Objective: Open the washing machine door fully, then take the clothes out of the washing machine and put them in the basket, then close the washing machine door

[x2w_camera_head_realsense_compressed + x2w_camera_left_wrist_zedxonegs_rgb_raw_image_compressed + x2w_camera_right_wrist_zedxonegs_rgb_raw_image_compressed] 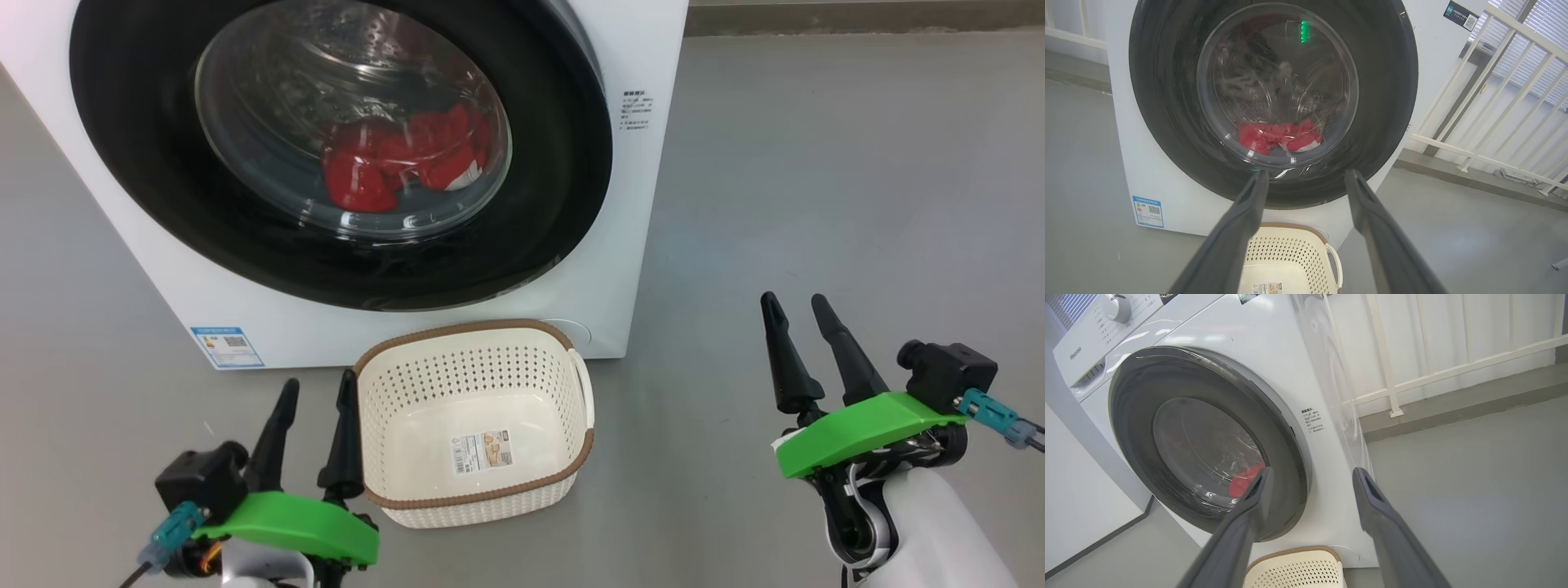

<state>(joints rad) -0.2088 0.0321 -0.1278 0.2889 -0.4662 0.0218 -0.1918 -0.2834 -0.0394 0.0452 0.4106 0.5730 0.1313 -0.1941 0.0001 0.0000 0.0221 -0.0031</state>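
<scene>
Grey floor [816, 204], smooth; white railing [1494, 102] off beyond the machine's side. Big white washing machine [645, 204] stands on the floor, blue sticker [227, 347] at its lower front corner. Black washing machine door [147, 188] sits shut against the front, glass bowl at centre. Cream basket [457, 328] upright on the floor just before the machine's lower front edge, below the door; paper label [482, 451] on its bottom. Red clothes [392, 159] bunched at the drum's bottom, behind the glass. Green and black left gripper [320, 380] just beside the basket's left rim, fingers parted wide, holding nothing. Matching right gripper [793, 297] well apart to the basket's right, over bare floor, fingers likewise parted, holding nothing.
</scene>
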